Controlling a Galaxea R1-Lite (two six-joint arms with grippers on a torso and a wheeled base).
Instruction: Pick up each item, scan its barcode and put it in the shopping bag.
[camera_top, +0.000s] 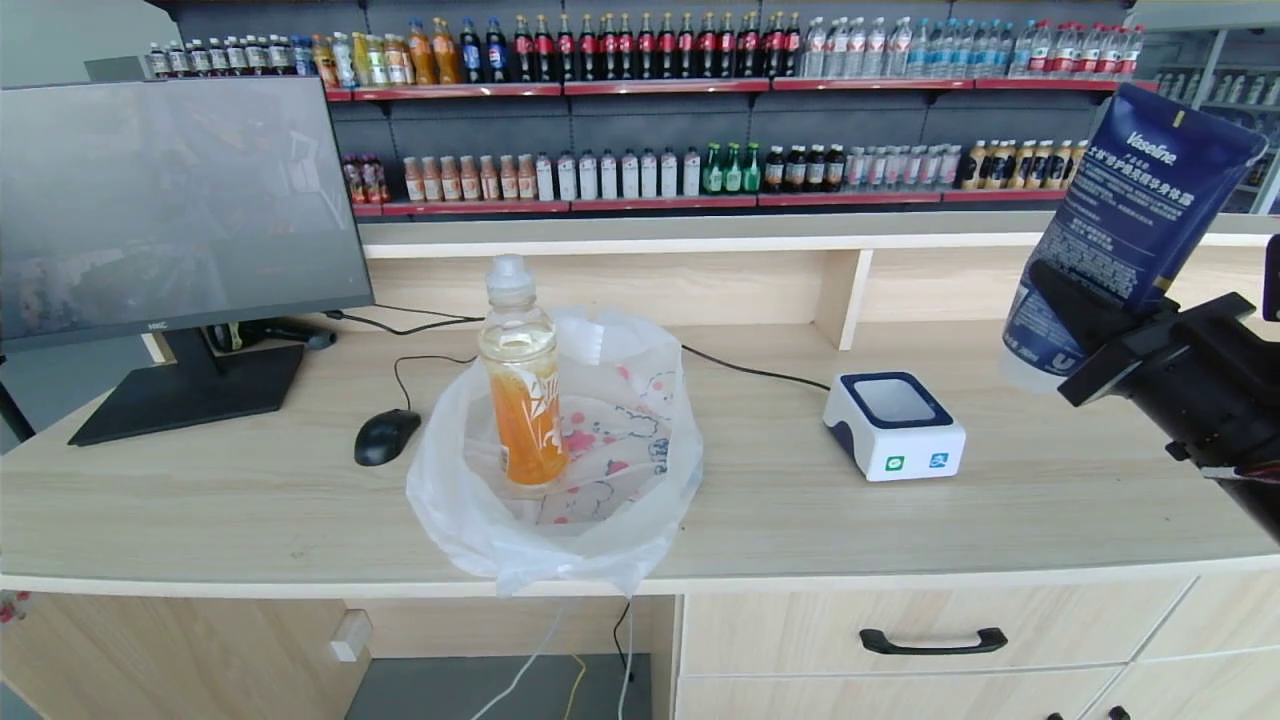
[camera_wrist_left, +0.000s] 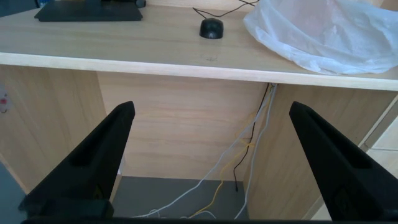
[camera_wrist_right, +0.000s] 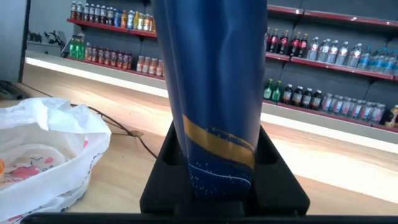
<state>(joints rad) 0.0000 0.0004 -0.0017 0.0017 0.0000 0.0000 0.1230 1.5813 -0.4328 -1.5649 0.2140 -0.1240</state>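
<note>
Right claw (camera_top: 1088, 305) up at the far right of the head view, clamped tight on the lower end of the blue tube (camera_top: 1140, 190). The tube is tilted, top leaning toward the upper right corner, well above the counter (camera_top: 1000, 520). Wrist cam confirms: both fingers pressed against the tube's sides. The scanner (camera_top: 893, 425) sits right of centre, window facing up, below and left of the tube, nothing on it. Shopping bag (camera_top: 450, 500) at centre frame, mouth open, w/ an orange drink bottle (camera_top: 522, 390) standing upright inside. Mouse (camera_top: 386, 436) just left of the bag, monitor (camera_top: 170, 200) at upper left. Drink shelves (camera_top: 700, 90) run across the top. Left claw (camera_wrist_left: 210, 112) spread wide, holding nothing, in front of the counter's wood panel below the edge, loose cables hanging btwn its fingers.
</note>
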